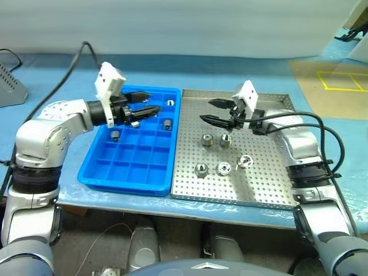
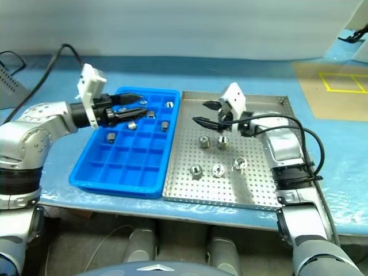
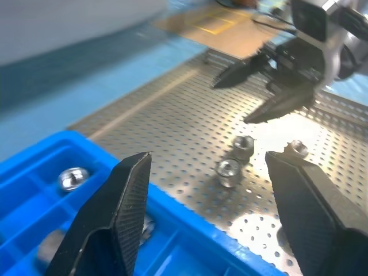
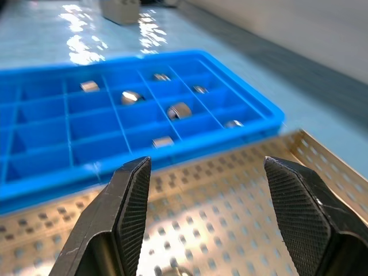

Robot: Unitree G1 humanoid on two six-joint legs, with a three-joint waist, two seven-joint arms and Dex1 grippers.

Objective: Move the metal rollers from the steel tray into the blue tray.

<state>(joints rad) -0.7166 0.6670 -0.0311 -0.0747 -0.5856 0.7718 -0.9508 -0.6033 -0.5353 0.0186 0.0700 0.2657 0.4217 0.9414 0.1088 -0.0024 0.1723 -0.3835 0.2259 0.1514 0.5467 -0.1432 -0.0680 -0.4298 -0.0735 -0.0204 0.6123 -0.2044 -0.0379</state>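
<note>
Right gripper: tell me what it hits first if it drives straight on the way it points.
Probably the blue tray: the open right gripper points left across the steel tray toward its near wall, though its height could carry it over the rim.

a worktop covered in light blue sheeting fills the scene, its surface glossy and catching bright patches of overhead light. behind it runs a pale, plain wall. at the far right corner lies a brown cardboard-coloured sheet marked with a yellow square outline. at the far left edge stands a grey slatted object, only partly visible. a black cable trails across the sheeting on that side. below the worktop's near edge the floor looks dim.
</note>
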